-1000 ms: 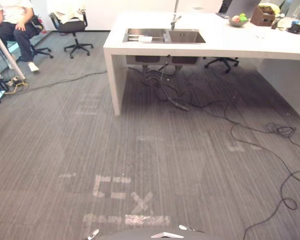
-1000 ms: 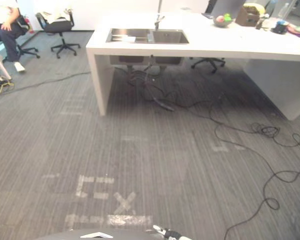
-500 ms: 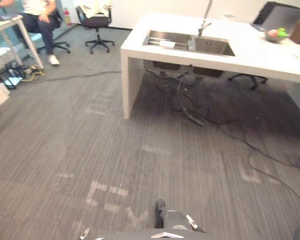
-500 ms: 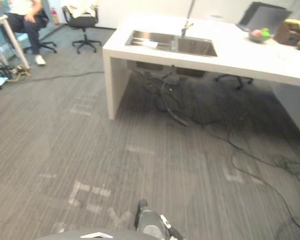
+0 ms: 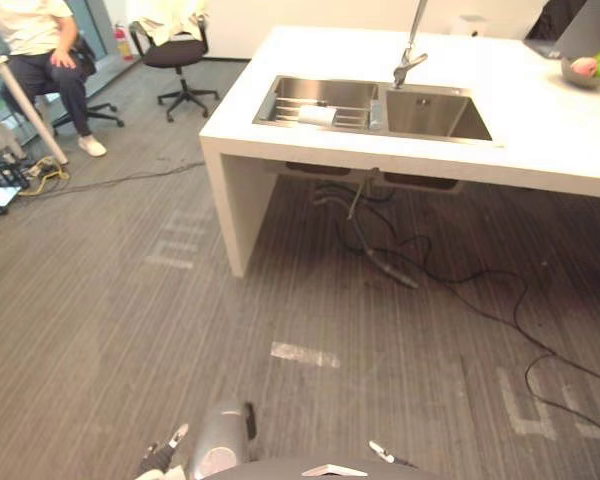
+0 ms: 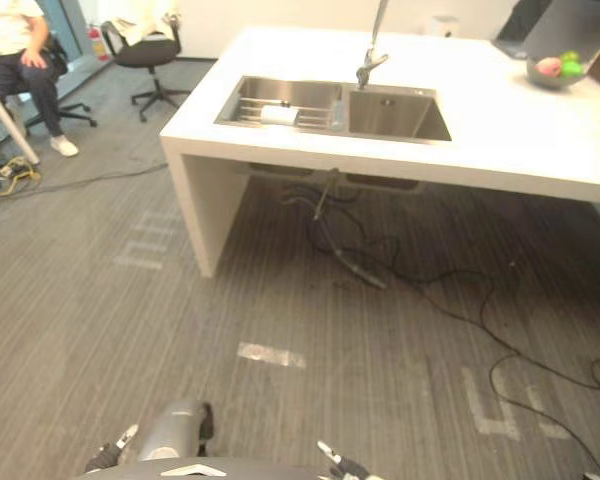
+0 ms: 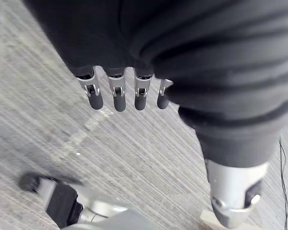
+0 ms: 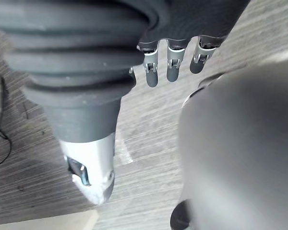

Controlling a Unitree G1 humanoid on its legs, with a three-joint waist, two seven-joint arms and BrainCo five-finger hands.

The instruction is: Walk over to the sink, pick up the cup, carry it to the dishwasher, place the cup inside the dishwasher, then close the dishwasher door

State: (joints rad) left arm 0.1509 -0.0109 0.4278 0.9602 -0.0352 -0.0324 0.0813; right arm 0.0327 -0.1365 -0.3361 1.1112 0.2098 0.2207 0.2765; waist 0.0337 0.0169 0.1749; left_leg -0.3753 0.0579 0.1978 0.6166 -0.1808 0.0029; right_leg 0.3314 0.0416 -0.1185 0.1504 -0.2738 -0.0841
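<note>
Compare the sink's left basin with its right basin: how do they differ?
The left basin holds a wire rack with a white cup lying on it; the right basin looks bare. The tap stands behind the right basin, not the left basin. Both are steel, rectangular, sunk in the white counter.

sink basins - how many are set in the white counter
2. The left basin holds a wire rack with the white cup lying on it; the right basin sits beside it, below the faucet. None seems hidden.
</note>
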